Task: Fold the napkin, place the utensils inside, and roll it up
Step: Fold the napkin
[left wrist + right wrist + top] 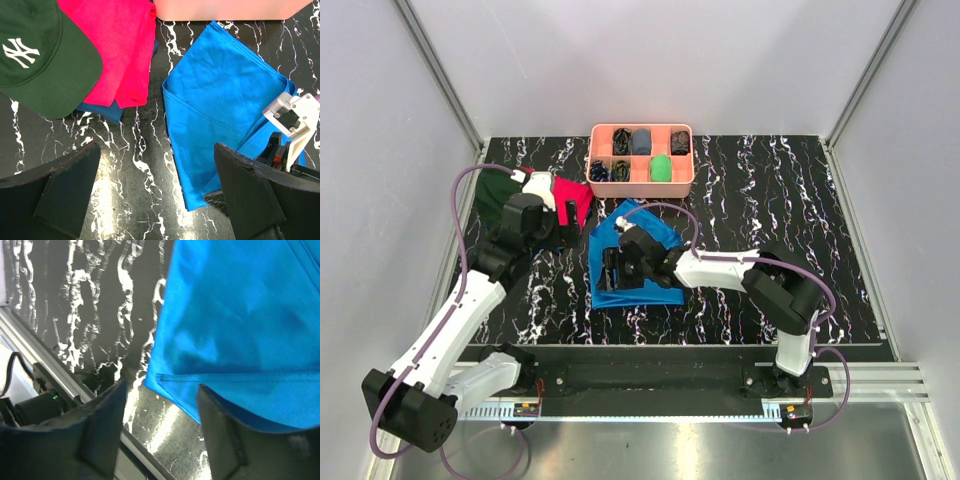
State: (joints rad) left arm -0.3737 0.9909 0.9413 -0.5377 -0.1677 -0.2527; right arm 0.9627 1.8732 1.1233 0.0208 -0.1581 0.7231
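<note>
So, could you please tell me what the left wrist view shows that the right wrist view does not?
Only the left wrist view shows a dark green fabric cap with a white logo, a folded red cloth and the edge of the pink plastic tray. Only the right wrist view shows a metal rail along the table edge and a black cable. Both show the bright blue cloth napkin lying on the black marbled table.

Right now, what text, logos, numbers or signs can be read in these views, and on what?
"NY": white interlocked letters on the dark green cap.
No text shows on the napkin, the red cloth or the pink tray, and none is readable anywhere else.
</note>
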